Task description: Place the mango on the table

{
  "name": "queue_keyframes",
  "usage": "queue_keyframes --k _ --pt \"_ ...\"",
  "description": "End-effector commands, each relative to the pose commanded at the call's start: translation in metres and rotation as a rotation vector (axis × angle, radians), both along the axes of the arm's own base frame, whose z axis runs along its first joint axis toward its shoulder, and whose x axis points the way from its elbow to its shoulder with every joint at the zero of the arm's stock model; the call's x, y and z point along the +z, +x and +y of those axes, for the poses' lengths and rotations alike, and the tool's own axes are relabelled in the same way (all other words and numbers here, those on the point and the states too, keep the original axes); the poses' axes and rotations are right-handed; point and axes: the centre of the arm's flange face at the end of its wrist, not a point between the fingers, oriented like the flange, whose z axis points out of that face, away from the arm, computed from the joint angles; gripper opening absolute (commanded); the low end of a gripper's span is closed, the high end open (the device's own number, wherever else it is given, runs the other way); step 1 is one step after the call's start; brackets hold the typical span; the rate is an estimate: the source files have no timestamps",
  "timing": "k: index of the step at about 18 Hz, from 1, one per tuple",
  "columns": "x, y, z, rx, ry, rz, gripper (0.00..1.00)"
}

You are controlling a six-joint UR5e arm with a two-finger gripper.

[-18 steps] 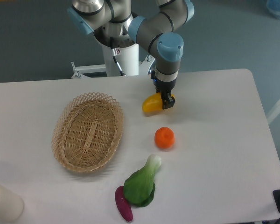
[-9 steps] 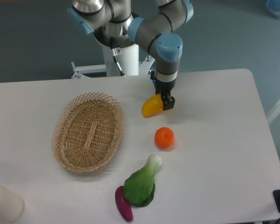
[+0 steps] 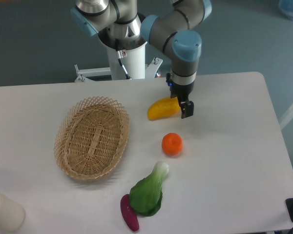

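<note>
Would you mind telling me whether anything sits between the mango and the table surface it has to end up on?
Nothing visible does. The mango appears to lie directly on the bare white table, with the gripper at its right end. The orange sits apart, nearer the camera, and the wicker basket is off to the mango's left.

No words, numbers or signs can be read on anything that is seen here.

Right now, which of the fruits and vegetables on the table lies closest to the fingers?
The mango, the oblong yellow one lying right beside the gripper. The round orange sits farther toward the front, and the leafy green and purple eggplant farther still.
</note>
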Motion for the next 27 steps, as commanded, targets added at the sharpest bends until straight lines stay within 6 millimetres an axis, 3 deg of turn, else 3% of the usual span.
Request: queue_keyframes --k 4,10,14,23,27 --pt "0.014 -0.035 0.024 0.009 0.019 0.036 1.00" --pt "0.022 -0.062 0.070 0.122 0.051 0.061 1.00" --pt "0.024 -0.083 0.087 0.229 0.076 0.067 1.00" --pt "0.022 -0.108 0.111 0.379 0.109 0.071 1.00" --pt "0.016 -0.103 0.122 0.400 0.075 0.089 1.00"
